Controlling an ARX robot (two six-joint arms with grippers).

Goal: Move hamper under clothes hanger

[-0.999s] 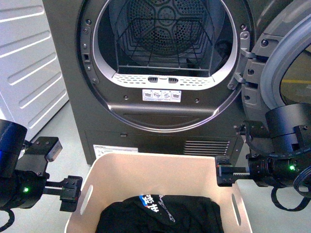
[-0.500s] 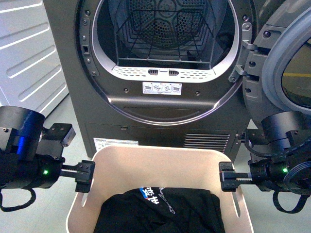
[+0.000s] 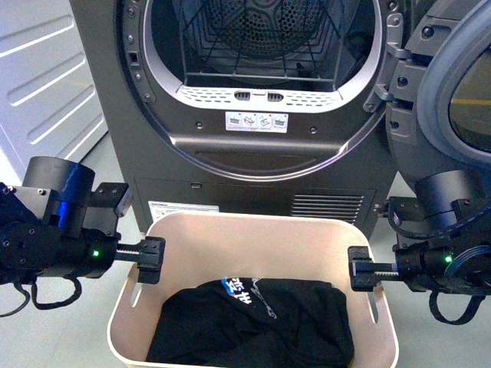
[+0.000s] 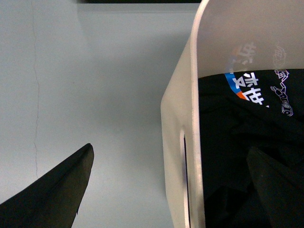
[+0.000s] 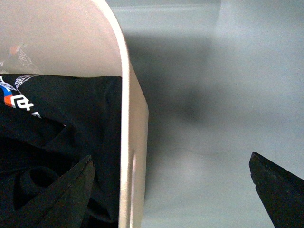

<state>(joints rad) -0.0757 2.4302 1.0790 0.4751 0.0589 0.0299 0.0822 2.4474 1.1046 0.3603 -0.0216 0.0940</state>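
Closest to you, the hamper [image 3: 253,224] stands on the grey floor [image 3: 84,337], low in the middle of the front view. A black garment [image 3: 253,322] with white and blue print lies crumpled in its bottom.

Your left hand [image 3: 151,261] is at the hamper's left wall, near the rim and just above the slot handle [image 3: 136,295]. In the left wrist view, that hand [image 4: 169,147] is released. One finger [image 4: 52,190] is outside over the floor and the other [image 4: 278,185] is inside over the garment. The wall passes between them and neither finger touches it.

Your right hand [image 3: 358,268] is at the opposite wall, at about the same height. The right wrist view shows this hand [image 5: 171,156] spread wide as well. One finger [image 5: 52,194] is inside above the garment, and the other [image 5: 278,183] is well out over the floor. The rim is between them and is not gripped.

Just behind the hamper is the dark grey dryer [image 3: 253,180]. Its round door [image 3: 453,77] is swung open to the right. A wire rack [image 3: 253,46] shows inside the drum [image 3: 307,23]. A white ribbed panel [image 3: 38,84] stands to the left of the dryer.
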